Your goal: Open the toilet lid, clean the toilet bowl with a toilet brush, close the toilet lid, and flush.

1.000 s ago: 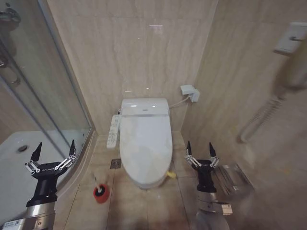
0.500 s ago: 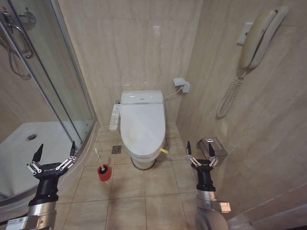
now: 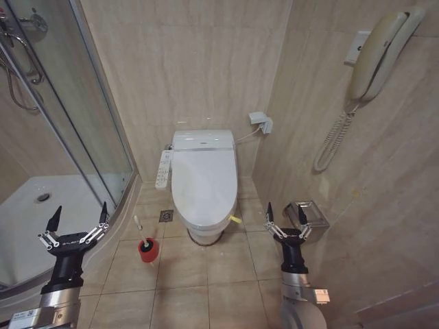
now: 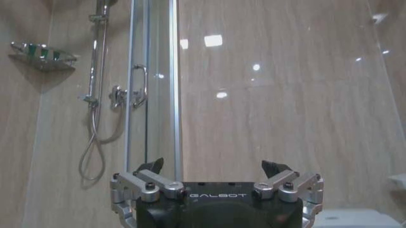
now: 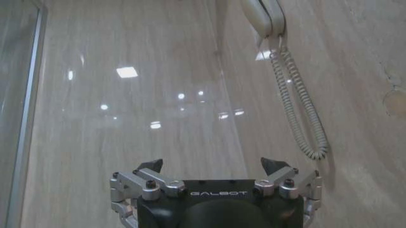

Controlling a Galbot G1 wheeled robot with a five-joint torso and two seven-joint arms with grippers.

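The toilet lid (image 3: 204, 179) lies shut, white and glossy, with a yellow strap (image 3: 235, 219) at its front right rim. Under it only the outside of the toilet bowl (image 3: 206, 234) shows, against the back wall. The toilet brush (image 3: 140, 228) stands on the floor left of the toilet, its white handle rising from a red holder cup (image 3: 147, 250). My left gripper (image 3: 79, 212) is open and held up at the lower left, well short of the brush. My right gripper (image 3: 285, 211) is open at the lower right, apart from the toilet. The wrist views show the left gripper (image 4: 214, 165) and right gripper (image 5: 212, 164) empty.
A glass shower enclosure (image 3: 82, 123) and white shower tray (image 3: 34, 219) fill the left. A wall phone (image 3: 374, 55) with coiled cord hangs on the right wall above a metal box (image 3: 309, 214). A remote panel (image 3: 162, 169) flanks the toilet; a floor drain (image 3: 166, 216) lies nearby.
The whole head view has shifted: the camera moved back and up, so the toilet looks smaller and farther. Both grippers hold the same open pose.
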